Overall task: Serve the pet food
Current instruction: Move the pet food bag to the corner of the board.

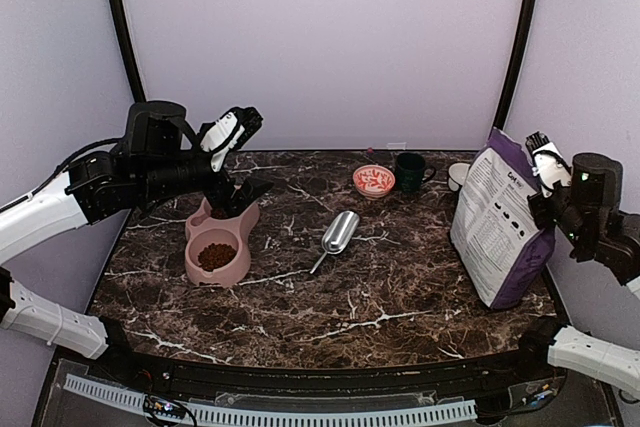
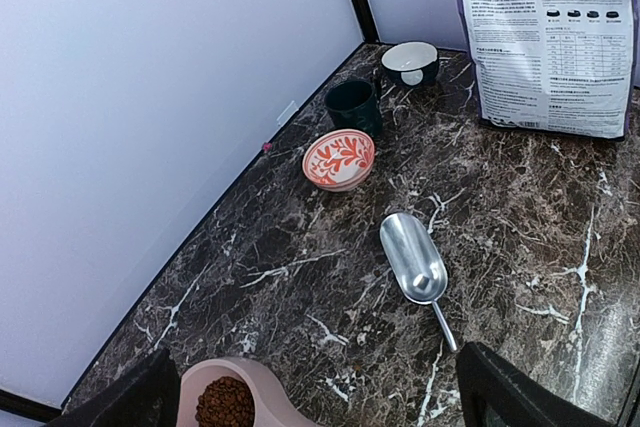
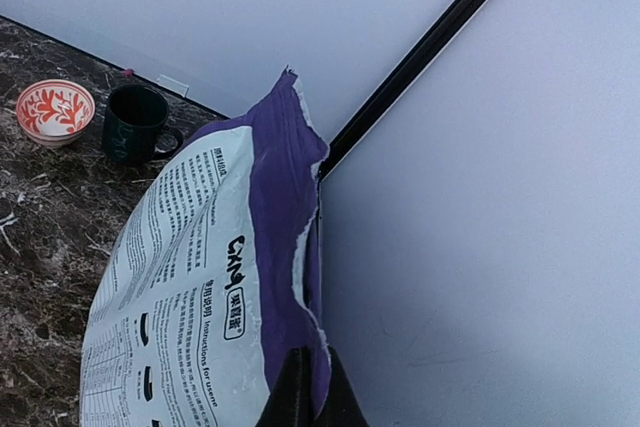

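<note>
Left gripper: jaws spread wide with nothing between them. Its dark fingers show at both lower corners of the wrist view. It hangs over the far end of the pink double bowl.
Pet food: small reddish-brown kibble, lying as a loose heap in the near compartment of the pink double bowl, on the left part of the table. The heap is roundish, so it has no long axis of its own and points to no side.
Far compartment: it holds reddish-brown kibble too.
Bowl axis: the two compartments lie one behind the other, running from the arm bases toward the back wall.
Metal scoop: lies flat near the middle of the marble table, apart from the bowl. Its thin handle points near-left and its open mouth far-right.
Purple-and-white bag: stands upright at the right side, with the printed face toward the middle.
Right gripper: fingers pressed together, pinching the torn purple top edge of the bag.
Back row: red-patterned bowl, dark green mug just beside it, and a cup with white inside near the bag.
</note>
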{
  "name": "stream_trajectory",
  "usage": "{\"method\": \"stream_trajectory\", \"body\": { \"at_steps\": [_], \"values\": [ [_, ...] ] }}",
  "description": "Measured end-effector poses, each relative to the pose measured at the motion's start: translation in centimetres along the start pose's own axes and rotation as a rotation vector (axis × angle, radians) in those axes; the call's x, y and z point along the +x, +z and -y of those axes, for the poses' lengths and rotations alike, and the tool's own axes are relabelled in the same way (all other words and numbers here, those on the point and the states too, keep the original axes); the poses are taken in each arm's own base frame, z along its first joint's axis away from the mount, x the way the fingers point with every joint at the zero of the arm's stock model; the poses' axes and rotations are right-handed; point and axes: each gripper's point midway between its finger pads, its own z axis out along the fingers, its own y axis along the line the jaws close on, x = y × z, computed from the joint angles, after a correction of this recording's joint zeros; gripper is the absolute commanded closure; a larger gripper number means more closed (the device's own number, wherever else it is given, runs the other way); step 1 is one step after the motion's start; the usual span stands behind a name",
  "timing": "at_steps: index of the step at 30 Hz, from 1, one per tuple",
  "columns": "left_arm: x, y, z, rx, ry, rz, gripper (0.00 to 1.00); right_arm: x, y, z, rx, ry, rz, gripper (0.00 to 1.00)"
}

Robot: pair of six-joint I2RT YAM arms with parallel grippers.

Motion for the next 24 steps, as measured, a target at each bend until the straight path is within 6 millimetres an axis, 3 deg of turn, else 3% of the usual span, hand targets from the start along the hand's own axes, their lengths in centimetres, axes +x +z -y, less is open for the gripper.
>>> {"method": "stream_trajectory", "body": {
  "at_steps": [3, 9, 15, 20, 24],
  "values": [
    [0.0, 0.0, 0.0, 0.000, 0.000, 0.000, 0.01, 0.1, -0.3, 0.1, -0.001, 0.038, 0.017, 0.80],
    [0.0, 0.0, 0.0, 0.000, -0.003, 0.000, 0.01, -4.5, -2.4, 4.0, 0.082, 0.252, 0.212, 0.62],
    [0.1, 0.1, 0.0, 0.000, -0.007, -0.002, 0.01, -5.4, -2.5, 4.5, 0.090, 0.291, 0.243, 0.42],
    [0.2, 0.1, 0.0, -0.006, -0.015, -0.003, 0.01, -6.6, -2.5, 4.3, 0.056, 0.312, 0.263, 0.35],
    [0.6, 0.3, 0.0, -0.014, -0.033, -0.010, 0.01, -8.9, -2.3, 3.7, -0.007, 0.342, 0.301, 0.34]
  ]
}}
